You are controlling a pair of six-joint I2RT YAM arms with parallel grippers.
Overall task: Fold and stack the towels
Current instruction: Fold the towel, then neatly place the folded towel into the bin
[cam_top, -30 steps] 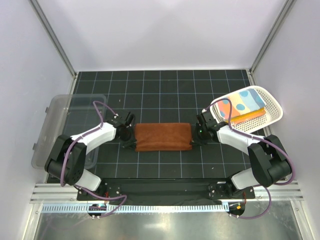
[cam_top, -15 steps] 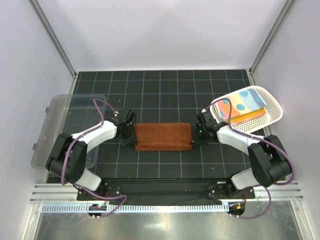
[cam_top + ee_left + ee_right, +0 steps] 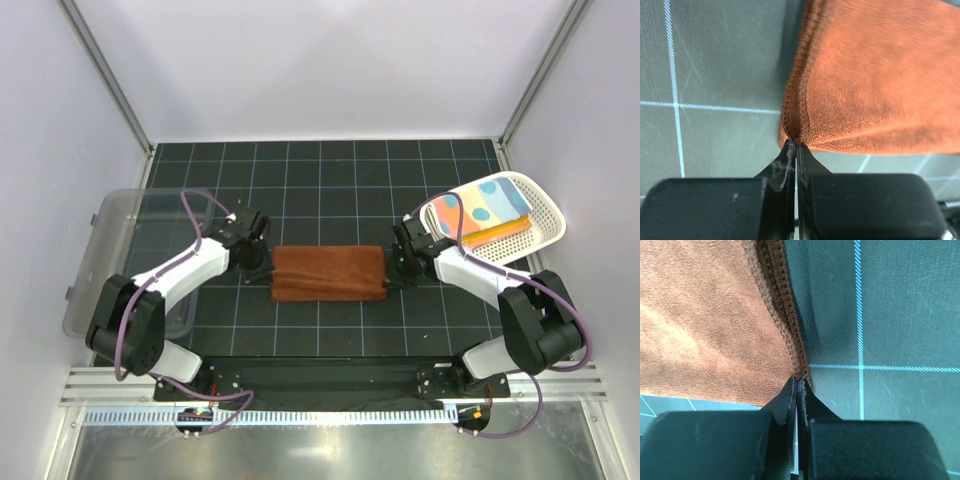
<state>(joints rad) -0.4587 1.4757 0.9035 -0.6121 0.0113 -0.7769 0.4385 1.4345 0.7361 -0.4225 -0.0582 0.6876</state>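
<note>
The white basket (image 3: 552, 226) holds several stacked towels (image 3: 488, 209).

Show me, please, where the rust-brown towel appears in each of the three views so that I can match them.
Top view: the rust-brown towel lies folded at the centre of the mat.
Left wrist: it fills the upper right, its corner at the left gripper.
Right wrist: it fills the upper left, its edge at the right gripper.
Shared landmark: the mat's white grid lines.
</note>
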